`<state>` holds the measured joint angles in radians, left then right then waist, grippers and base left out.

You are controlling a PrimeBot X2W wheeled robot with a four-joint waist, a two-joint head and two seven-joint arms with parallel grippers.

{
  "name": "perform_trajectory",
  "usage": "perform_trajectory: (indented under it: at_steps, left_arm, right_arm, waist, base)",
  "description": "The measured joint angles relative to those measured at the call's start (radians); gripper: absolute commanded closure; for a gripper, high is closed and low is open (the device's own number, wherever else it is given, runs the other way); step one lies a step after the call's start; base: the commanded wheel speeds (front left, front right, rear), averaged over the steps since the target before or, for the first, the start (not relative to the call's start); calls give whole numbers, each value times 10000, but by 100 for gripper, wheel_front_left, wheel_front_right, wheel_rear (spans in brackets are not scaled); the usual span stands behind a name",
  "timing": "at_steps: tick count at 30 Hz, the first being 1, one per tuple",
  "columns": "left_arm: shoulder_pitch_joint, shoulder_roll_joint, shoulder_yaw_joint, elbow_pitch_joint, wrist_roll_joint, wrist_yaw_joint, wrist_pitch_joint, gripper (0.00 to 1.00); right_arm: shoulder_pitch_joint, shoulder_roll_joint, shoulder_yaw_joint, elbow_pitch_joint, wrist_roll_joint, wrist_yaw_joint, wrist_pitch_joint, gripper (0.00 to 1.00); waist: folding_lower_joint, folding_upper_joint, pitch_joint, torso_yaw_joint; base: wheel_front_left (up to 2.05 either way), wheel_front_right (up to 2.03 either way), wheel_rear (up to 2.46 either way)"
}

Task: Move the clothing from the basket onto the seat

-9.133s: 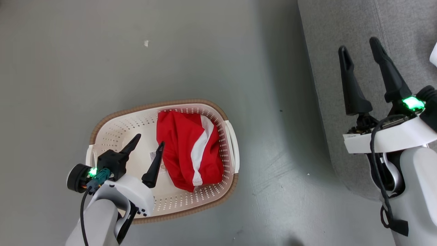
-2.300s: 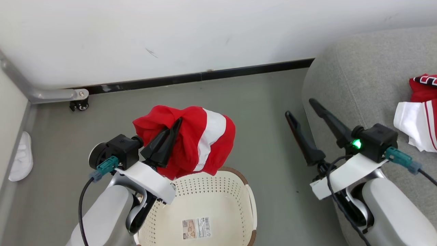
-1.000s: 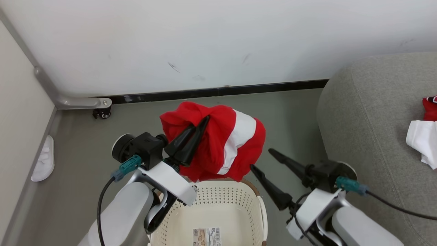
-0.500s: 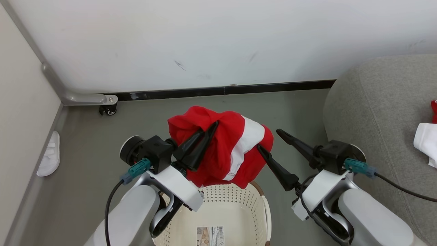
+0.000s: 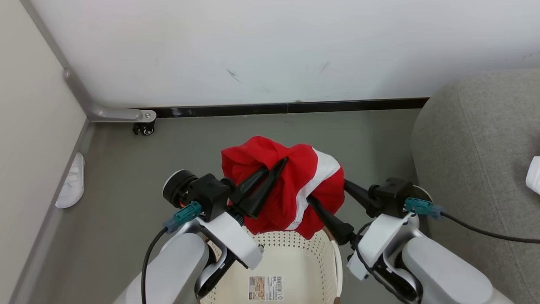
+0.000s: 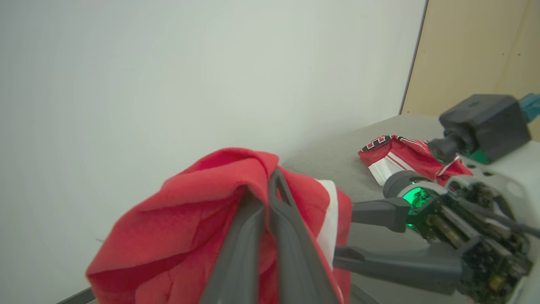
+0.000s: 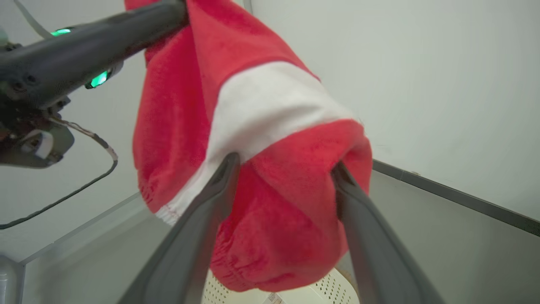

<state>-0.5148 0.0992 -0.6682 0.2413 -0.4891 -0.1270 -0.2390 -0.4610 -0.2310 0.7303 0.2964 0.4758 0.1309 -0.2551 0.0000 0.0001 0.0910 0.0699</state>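
One lettered garment (image 6: pixel 405 154) already lies on the sofa (image 5: pixel 472 169). We hold the second garment (image 5: pixel 295 190) above the empty basket (image 5: pixel 291 247), our left gripper (image 5: pixel 275 164) clamped on it, our right gripper (image 5: pixel 328 190) spread wide around its lower bunch. Only carrying it over remains, we judge.

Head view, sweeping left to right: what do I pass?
white slipper → wheeled metal foot → red garment → grey sofa → white cloth lying on it

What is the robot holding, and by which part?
The left gripper pinches the red garment by a bunched top fold; the right gripper straddles it, open.
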Motion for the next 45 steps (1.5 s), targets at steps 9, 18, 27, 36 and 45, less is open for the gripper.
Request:
perform_trajectory:
  at_steps: [9, 18, 27, 36, 45]
  left_arm:
    - [-98, 0, -351, -23, -35, 0, 0, 100]
    - [-98, 10, -543, -21, -127, 0, 0, 100]
    - [-98, 100, -562, 29, -209, 0, 0, 100]
    - [-96, 284, -502, 79, -299, 0, 0, 100]
    - [-64, 399, -462, 295, -376, -2, 0, 88]
  right_arm:
    - [-267, 280, 855, 460, 420, 0, 0, 0]
    - [-581, 384, 938, 802, 700, 0, 0, 100]
    - [-654, 405, 1014, 972, 918, 0, 0, 100]
    - [-811, 313, 619, 934, 982, -2, 0, 100]
    - [-809, 105, 169, 698, 968, 0, 0, 100]
  waist:
    - [1, 0, -25, 183]
    - [0, 0, -67, 287]
    - [0, 0, -173, 319]
    - [1, 0, -172, 212]
    - [0, 0, -174, 90]
  base:
    - [0, 0, 0]
    - [0, 0, 0]
    - [0, 0, 0]
    - [0, 0, 0]
    - [0, 0, 0]
